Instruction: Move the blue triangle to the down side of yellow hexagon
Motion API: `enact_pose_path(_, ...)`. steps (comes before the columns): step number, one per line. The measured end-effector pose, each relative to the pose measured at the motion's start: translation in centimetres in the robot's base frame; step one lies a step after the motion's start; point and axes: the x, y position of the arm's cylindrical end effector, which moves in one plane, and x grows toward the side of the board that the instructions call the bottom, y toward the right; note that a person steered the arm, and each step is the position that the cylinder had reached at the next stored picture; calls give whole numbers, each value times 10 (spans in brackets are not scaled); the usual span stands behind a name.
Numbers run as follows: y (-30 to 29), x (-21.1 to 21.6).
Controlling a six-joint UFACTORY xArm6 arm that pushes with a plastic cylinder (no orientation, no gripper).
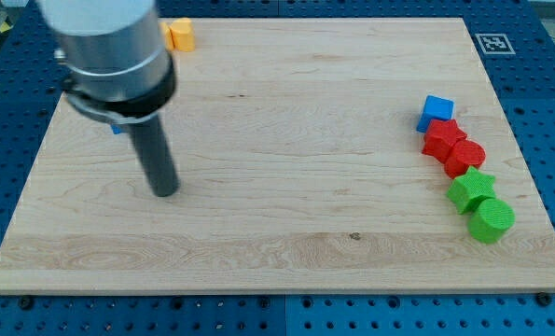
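Observation:
My tip (166,192) rests on the wooden board (286,140) in its left part. A yellow block (180,35), partly hidden by the arm's grey body, sits at the board's top left edge. A small sliver of a blue block (117,127) shows just left of the rod, under the arm's dark collar; most of it is hidden and its shape cannot be made out. The tip is below and to the right of that sliver, and well below the yellow block.
At the view's right a row of blocks runs downward: a blue cube (436,111), a red block (442,138), a second red block (465,156), a green star (470,189) and a green cylinder (490,220). A black-and-white marker (492,42) sits off the top right corner.

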Motion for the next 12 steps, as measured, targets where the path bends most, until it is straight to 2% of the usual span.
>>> enact_pose_path(3,-62,-28)
enact_pose_path(5,-62,-31)
enact_pose_path(8,-37,-65)
enact_pose_path(9,-48,-65)
enact_pose_path(10,-89,-62)
enact_pose_path(11,-119,-103)
enact_pose_path(12,-99,-113)
